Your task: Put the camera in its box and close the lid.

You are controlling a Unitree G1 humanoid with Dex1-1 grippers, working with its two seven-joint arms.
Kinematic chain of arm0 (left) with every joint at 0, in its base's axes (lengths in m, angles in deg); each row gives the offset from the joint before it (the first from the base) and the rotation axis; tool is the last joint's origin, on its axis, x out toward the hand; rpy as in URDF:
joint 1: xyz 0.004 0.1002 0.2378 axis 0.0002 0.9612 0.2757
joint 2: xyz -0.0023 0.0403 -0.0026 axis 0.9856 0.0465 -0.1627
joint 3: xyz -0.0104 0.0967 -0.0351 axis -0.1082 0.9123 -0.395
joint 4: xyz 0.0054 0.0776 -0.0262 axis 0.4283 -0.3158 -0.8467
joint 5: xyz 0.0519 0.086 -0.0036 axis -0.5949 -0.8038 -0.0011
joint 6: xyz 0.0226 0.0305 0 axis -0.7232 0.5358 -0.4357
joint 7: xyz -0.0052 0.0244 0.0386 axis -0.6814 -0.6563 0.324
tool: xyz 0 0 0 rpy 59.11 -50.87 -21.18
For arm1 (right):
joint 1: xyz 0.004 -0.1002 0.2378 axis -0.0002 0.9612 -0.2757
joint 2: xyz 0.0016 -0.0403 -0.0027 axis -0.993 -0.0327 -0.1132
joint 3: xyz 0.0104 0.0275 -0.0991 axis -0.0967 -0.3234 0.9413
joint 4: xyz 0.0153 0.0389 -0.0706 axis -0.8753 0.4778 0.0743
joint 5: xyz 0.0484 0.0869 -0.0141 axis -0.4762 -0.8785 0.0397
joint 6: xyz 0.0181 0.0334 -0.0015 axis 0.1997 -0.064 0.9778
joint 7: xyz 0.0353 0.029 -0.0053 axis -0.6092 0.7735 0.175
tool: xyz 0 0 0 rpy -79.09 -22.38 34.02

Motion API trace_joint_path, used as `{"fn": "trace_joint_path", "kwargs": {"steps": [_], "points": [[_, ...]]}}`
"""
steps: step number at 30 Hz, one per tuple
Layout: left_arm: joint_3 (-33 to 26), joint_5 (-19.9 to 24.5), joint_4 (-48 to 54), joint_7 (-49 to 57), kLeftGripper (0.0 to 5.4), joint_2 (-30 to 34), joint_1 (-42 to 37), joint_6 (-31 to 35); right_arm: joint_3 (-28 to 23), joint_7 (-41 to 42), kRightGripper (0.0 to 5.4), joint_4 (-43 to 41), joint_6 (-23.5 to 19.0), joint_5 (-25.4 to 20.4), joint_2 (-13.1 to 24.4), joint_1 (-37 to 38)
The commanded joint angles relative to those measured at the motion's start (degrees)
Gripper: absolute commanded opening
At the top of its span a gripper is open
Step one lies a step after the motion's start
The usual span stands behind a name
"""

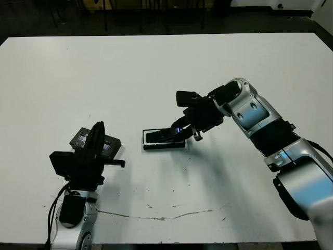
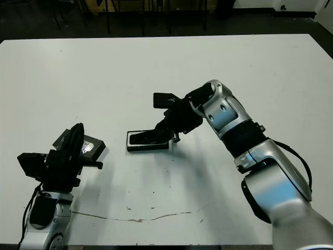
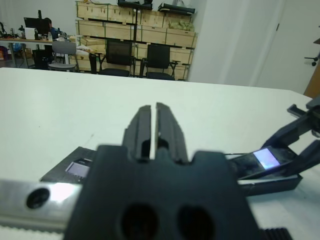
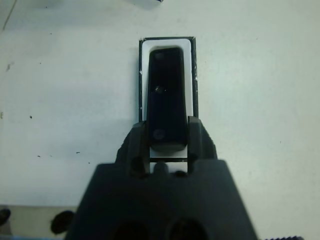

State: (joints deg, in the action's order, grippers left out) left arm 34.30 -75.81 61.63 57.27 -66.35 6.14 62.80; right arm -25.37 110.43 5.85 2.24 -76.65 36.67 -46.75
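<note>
The white table (image 1: pixel 156 67) fills nearly the whole head view, with the robot's two arms reaching in from the lower corners.

The right arm sweeps in from the lower right of the frame to the centre, where the right gripper (image 1: pixel 179 131) grasps the camera (image 4: pixel 165 95) by one end. In the right wrist view its two fingers (image 4: pixel 137 142) sit on either side of the camera's near end, and the body lies lengthwise over the white lining of the box (image 4: pixel 192 70).

The left gripper (image 1: pixel 96 136) stands at the lower left of the head view, fingers pressed together and holding nothing.

Just behind it, still in the lower left, lies the lid (image 1: pixel 83 139), flat on the table, well apart from the box.

The box (image 1: pixel 148 145) rests just below the centre of the frame, flat on the table.

The step in hand appears to be seating the camera. To do it well, the camera should go down level, its long sides parallel to the lining, with even white margins on both sides. The far end looks already in; the held end probably needs lowering before release. Opening the fingers gently and lifting straight away would likely keep the light box from shifting.
</note>
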Motion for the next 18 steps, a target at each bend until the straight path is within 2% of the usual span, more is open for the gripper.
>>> {"fn": "trace_joint_path", "kwargs": {"steps": [1,2,4,9,13,18], "points": [[0.0,-0.7,-0.3,0.5,0.0,-0.1,1.0,0.3,2.0,0.6,0.54,-0.6,1.1,1.5,-0.4,0.2],[0.0,-0.6,-0.2,0.6,0.0,-0.1,1.0,0.5,2.4,1.2,0.54,-0.4,1.7,1.7,-0.3,0.1],[-0.1,-0.2,-0.1,0.6,0.0,-0.2,1.1,0.8,3.2,4.8,0.91,1.6,4.3,1.5,-0.1,-1.0],[-0.1,-0.5,-0.6,0.6,0.0,0.0,1.0,0.1,2.9,7.9,1.78,3.3,15.5,2.3,2.3,-3.1],[0.1,-0.6,-0.2,0.9,0.0,-0.2,1.3,0.8,-0.4,5.9,2.46,2.7,17.4,1.5,4.6,-2.6],[0.2,-1.6,-0.4,1.0,0.0,0.1,1.4,0.0,-4.5,2.9,3.34,1.2,17.5,1.2,7.6,-1.1]]}}
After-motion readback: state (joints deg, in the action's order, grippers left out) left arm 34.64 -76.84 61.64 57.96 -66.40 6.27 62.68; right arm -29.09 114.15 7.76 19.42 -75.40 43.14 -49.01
